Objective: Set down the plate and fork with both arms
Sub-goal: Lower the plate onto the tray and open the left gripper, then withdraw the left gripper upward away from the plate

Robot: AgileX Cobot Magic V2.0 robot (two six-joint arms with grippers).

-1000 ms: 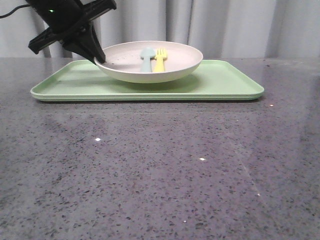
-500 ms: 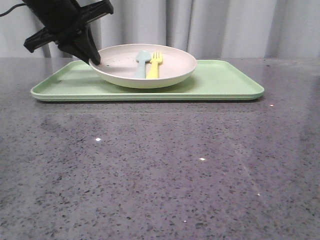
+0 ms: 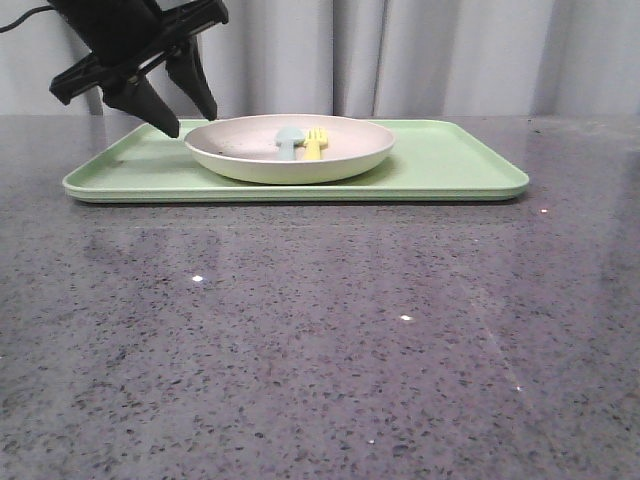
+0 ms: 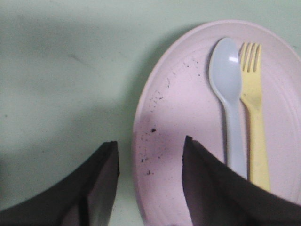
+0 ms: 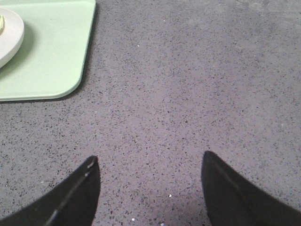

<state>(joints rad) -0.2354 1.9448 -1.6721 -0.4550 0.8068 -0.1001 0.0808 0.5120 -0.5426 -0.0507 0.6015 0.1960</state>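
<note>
Nearest, bench [image 3: 320, 350]: grey speckled stone surface, bare across the front half, with a few bright glints.

Right pincer [image 5: 149, 188]: seen only in the right wrist view, 2 dark fingers spread wide apart, nothing between them, hanging over bare bench just off the rounded corner of the tray.

Tray [image 3: 450, 160]: flat, rectangular, light green, lying on the bench towards the back, long side facing the camera.

Plate [image 3: 290, 150]: round, cream, faintly dark-specked, raised rim, sitting flat on the tray, near the tray's middle.

Fork [image 3: 314, 144]: small, yellow, lying inside the plate, tines pointing away.

Spoon [image 3: 288, 142]: pale blue-grey, lying inside the plate just beside the fork, on its left, parallel to it.

Left pincer [image 3: 186, 112]: black, fingers parted, holding nothing, raised just above the plate's left rim; 1 finger over the plate's edge, the other over the tray.

Curtain [image 3: 450, 55]: pale grey folds behind the bench.
</note>
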